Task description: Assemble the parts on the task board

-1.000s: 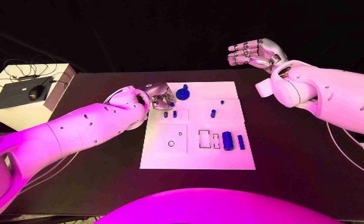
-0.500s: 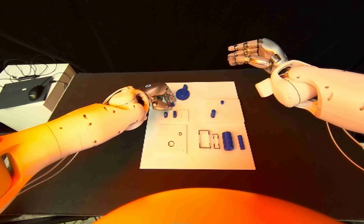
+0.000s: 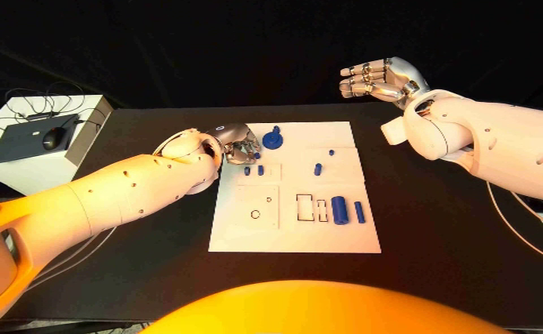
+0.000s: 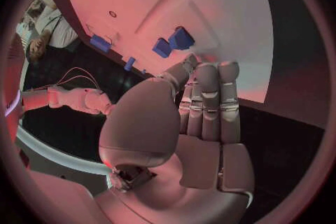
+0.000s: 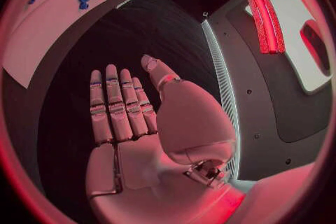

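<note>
Head view puts the white task board (image 3: 297,234), a flat matte plate with shallow square and slot-shaped recesses, at the middle of the black desk (image 3: 441,232). No writing can be read on it. The left robot hand (image 3: 237,144), silver and segmented, rests at the board's 10 o'clock corner with fingers curled down next to two small blue pegs (image 3: 253,170); whether it pinches anything I cannot tell. In the left wrist view its fingers (image 4: 210,102) are bent and together, tips just beside two blue blocks (image 4: 172,43). A round blue knob-shaped part (image 3: 273,140) stands at 12 o'clock on the board. A thick blue cylinder (image 3: 340,210) and a thinner one (image 3: 360,212) lie at 4 o'clock, beside rectangular slots. The right robot hand (image 3: 378,79) hangs raised off the board toward 1 o'clock, empty, its fingers bent; in the right wrist view the fingers (image 5: 115,106) look extended. A beige box (image 3: 45,146) with a black mouse sits at 9 o'clock.
</note>
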Robot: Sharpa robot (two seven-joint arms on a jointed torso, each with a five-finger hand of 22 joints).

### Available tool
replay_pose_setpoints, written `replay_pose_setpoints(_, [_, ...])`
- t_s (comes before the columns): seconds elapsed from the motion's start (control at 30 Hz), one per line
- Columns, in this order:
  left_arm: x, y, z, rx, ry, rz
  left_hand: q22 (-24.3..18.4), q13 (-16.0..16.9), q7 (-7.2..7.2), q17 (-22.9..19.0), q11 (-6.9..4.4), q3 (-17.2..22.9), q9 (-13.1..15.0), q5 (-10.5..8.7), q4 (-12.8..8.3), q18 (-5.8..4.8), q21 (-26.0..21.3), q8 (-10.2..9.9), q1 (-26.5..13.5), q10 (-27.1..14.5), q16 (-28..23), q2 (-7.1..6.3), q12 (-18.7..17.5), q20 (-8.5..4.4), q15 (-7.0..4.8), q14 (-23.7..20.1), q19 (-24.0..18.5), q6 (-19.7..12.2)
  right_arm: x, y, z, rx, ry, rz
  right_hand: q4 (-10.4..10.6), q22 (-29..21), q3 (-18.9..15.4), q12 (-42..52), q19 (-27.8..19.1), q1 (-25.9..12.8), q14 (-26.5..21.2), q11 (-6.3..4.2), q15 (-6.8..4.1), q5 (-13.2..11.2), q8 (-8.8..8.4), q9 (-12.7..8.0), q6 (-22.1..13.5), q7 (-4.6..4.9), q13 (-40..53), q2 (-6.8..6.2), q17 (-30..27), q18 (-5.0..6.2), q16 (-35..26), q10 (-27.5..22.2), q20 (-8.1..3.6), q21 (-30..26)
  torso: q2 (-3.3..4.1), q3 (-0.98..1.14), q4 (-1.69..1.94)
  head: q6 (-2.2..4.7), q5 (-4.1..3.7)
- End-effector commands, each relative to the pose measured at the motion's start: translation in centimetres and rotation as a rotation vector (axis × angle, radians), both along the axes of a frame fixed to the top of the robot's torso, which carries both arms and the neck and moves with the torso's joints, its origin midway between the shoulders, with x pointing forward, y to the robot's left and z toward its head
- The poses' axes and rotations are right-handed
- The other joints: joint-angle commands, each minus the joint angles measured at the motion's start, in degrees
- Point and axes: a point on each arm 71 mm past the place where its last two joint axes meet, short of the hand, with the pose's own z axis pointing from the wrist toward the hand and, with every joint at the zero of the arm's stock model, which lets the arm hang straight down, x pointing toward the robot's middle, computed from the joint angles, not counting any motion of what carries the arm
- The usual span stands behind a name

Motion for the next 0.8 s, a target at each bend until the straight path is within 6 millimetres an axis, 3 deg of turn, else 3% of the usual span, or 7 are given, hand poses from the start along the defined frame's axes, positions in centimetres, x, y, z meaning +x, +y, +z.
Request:
replay_pose_setpoints(0.03, [-0.1, 0.1, 0.0, 0.007, 0.007, -0.001, 2.19, 0.03, 0.11, 0.07, -0.02, 0.46, -0.05, 0.18, -0.02, 1.08, -0.02, 0.14, 0.08, -0.21, -0.31, -0.45, 0.17, 0.35, -0.09, -0.20, -0.08, -0.14, 0.0, 0.0, 0.1, 0.001, -0.006, 0.010, -0.01, -0.08, 0.27, -0.23, 0.00, -0.22, 0.30, -0.08, -0.19, 0.29, -0.14, 0.03, 0.41, 0.15, 0.03, -0.07, -0.07, 0.25, -0.16, 0.22, -0.34, 0.11, 0.01, -0.01, 0.01, 0.00, 0.02])
replay_pose_setpoints(0.4, [0.3, 1.4, 1.0, -0.011, -0.019, 0.025, 1.03, -0.06, -0.19, -0.17, 1.11, 0.56, -0.09, 0.22, 0.12, 1.83, -4.63, 0.10, -0.01, -2.73, -1.08, -1.03, -0.19, 0.91, 0.78, -2.05, -1.98, -1.83, 0.0, -0.5, 0.0, -0.013, -0.008, -0.003, -0.17, -0.04, 0.43, -0.19, 0.19, -0.08, 0.59, -0.15, -0.30, 0.24, -0.11, 0.04, 0.62, 0.08, 0.03, -0.15, -0.03, 0.32, -0.04, 0.38, -0.44, 0.21, -0.02, -0.06, 0.04, 0.00, -0.15])
replay_pose_setpoints(0.47, [0.5, 1.9, 1.5, -0.035, -0.032, 0.041, 0.68, -0.09, 0.08, -0.31, 1.20, 0.82, -0.09, 0.21, 0.24, 2.24, -6.12, 0.10, 0.02, -3.23, -1.04, -1.17, 0.33, 1.15, 0.87, -2.52, -2.40, -1.61, 0.0, -0.6, 0.0, -0.034, -0.010, -0.001, -0.24, 0.09, 0.85, -0.05, 2.05, -0.23, 3.18, -0.55, -1.25, 0.19, -0.09, 0.07, 1.85, -0.21, 0.01, -0.12, 0.06, 0.81, 0.48, 1.28, -1.10, 0.78, -0.03, -0.07, 0.05, 0.00, -0.15])
replay_pose_setpoints(0.57, [1.0, 2.9, 2.7, -0.109, -0.058, 0.085, -1.17, -0.13, 1.40, -2.40, 2.70, 1.36, -0.04, 0.13, 0.33, 1.91, -10.28, 0.15, 0.02, -6.35, -5.55, -1.19, -0.30, 2.08, 1.99, -7.49, -6.37, 0.39, -0.1, -0.7, -0.1, -0.095, -0.018, 0.017, -0.67, 0.32, 2.33, -0.55, 5.61, -0.28, 9.04, -1.56, -3.15, -0.49, -0.06, 0.13, 4.41, -0.87, -0.04, -0.13, 0.36, 1.50, 1.01, 3.29, -2.65, 1.99, -0.04, -0.07, 0.03, 0.00, -0.14])
replay_pose_setpoints(0.63, [1.3, 3.6, 3.5, -0.174, -0.062, 0.120, -2.27, -0.18, 2.01, -3.60, 2.89, 1.55, 0.01, 0.19, 0.41, 1.74, -12.06, 0.23, 0.00, -7.09, -7.80, -1.24, -0.07, 2.49, 2.26, -9.10, -7.79, 1.54, -0.2, -0.7, -0.2, -0.142, -0.024, 0.036, -1.05, 0.70, 3.16, -0.98, 8.54, -0.06, 12.91, -2.13, -4.53, -1.24, 0.06, 0.19, 5.74, -1.30, -0.03, -0.09, 0.93, 2.12, 1.67, 4.97, -4.01, 3.32, -0.04, -0.05, -0.01, 0.00, -0.20])
replay_pose_setpoints(0.73, [1.5, 4.9, 4.3, -0.305, -0.021, 0.189, -5.51, -0.21, 3.44, -6.41, 3.09, 1.19, 0.02, 0.30, 1.41, 1.49, -15.84, 0.25, -0.69, -7.64, -12.51, -1.37, 0.65, 3.11, 2.53, -9.40, -8.89, 1.29, -0.4, -0.5, -0.5, -0.229, -0.030, 0.075, -1.51, 1.70, 3.39, -1.09, 13.27, 0.44, 18.70, -3.64, -6.76, -2.98, 0.03, 0.18, 7.11, -1.83, 0.07, -0.04, 2.41, 3.28, 3.40, 9.30, -5.78, 5.94, -0.06, -0.08, -0.01, 0.00, -0.23])
replay_pose_setpoints(0.8, [1.6, 5.9, 4.7, -0.433, 0.031, 0.246, -6.84, -0.21, 3.54, -7.37, 3.14, 0.68, 0.00, 0.20, 2.00, 1.28, -17.17, 0.21, -1.19, -7.71, -14.15, -1.57, 1.00, 3.32, 2.68, -9.50, -8.69, 1.33, -0.6, -0.3, -0.8, -0.310, -0.028, 0.116, -1.73, 2.93, 2.50, -0.28, 17.46, 1.00, 23.85, -5.46, -8.52, -3.77, 0.32, 0.27, 8.82, -2.42, 0.28, -0.01, 4.11, 4.43, 5.67, 14.34, -7.03, 8.62, -0.09, -0.03, -0.03, 0.00, -0.42])
